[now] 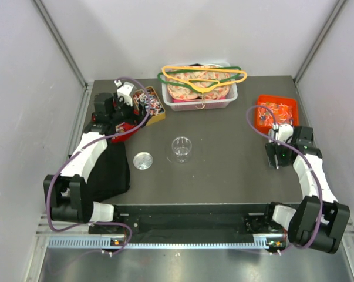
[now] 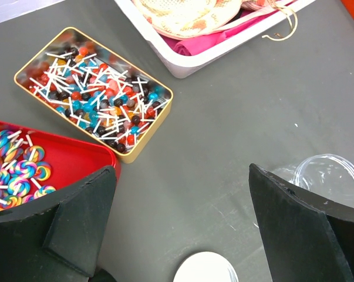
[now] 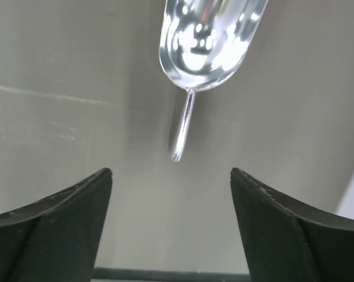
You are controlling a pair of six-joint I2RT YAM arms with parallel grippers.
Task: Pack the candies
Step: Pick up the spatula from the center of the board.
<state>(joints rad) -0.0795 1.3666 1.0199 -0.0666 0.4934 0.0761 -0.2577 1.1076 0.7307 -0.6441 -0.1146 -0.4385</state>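
Observation:
Small candies on white sticks, red, blue and dark, fill a gold tin (image 2: 93,97) at the back left (image 1: 151,103). More candies lie in an orange tray (image 1: 276,113) at the right. A clear jar (image 1: 181,148) stands mid-table with its lid (image 1: 142,160) beside it. My left gripper (image 1: 122,110) is open and empty, raised near the tin; in its wrist view (image 2: 181,176) the jaws stand wide over bare table. My right gripper (image 1: 277,157) is open and empty (image 3: 171,173), just short of the handle of a metal scoop (image 3: 207,35) lying on the table.
A red tray (image 2: 77,154) of rainbow lollipops sits by the tin. A white bin (image 1: 201,103) with cloth and coloured hangers stands at the back middle. The jar (image 2: 332,176) and lid (image 2: 206,268) show in the left wrist view. A black cloth (image 1: 109,170) lies at the left.

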